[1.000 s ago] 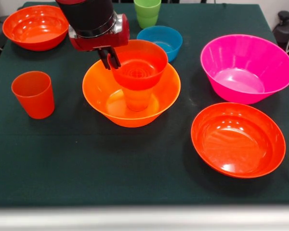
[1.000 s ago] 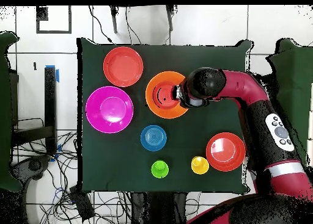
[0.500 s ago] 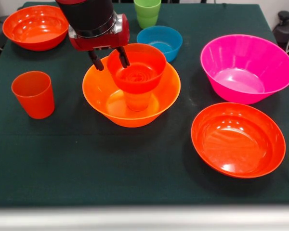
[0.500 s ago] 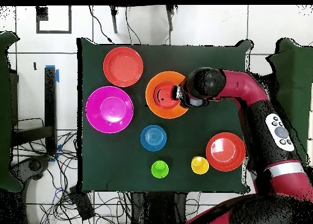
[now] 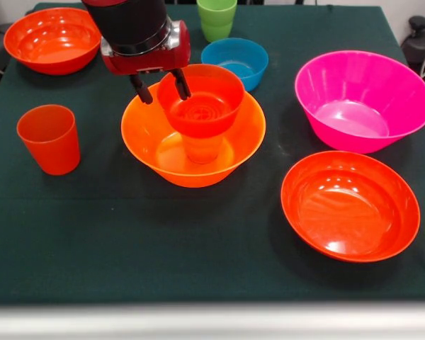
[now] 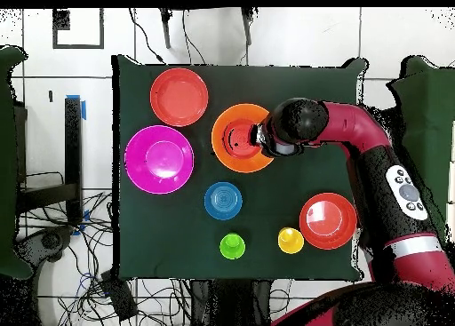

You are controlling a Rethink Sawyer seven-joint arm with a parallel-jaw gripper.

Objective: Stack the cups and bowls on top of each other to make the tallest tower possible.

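Straddling the small bowl's (image 5: 200,99) rim, hand (image 5: 161,85) spread, arm tilted

Bright plastic on a dark green cloth

The table cover (image 5: 198,248) is a plain deep green. On it sit a large orange bowl (image 5: 156,145) holding an orange cup (image 5: 200,147) topped by a small red-orange bowl (image 5: 205,103), a big magenta-pink bowl (image 5: 365,99), two wide red-orange bowls, one near (image 5: 350,205) and one far (image 5: 51,39), a small blue bowl (image 5: 237,60), a light green cup (image 5: 217,18) and a red-orange cup (image 5: 49,138). A yellow cup (image 6: 291,241) shows from overhead. The arm (image 6: 364,145) is red with black and silver bands, its fingers (image 5: 181,83) black. The floor (image 6: 293,38) is white tile with dark joints.
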